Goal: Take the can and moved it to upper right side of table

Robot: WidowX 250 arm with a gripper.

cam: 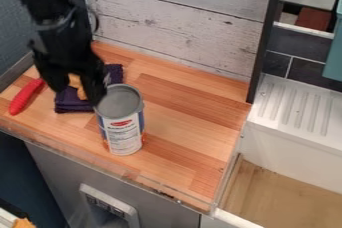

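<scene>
My gripper [79, 90] hangs at the left of the wooden counter in the camera view, its two fingers spread apart. The can [123, 131] stands upright near the counter's front edge, just right of and below the gripper. It has a grey top and a white and blue label with a red patch. The right finger is close to the can's upper left rim; whether they touch, I cannot tell.
A dark purple folded cloth [71, 103] lies beneath the gripper, with an orange-yellow item [81, 93] at it. A red object [25, 97] lies far left. The wooden counter [194, 122] meets a plank wall behind and a white sink [300, 144] at right.
</scene>
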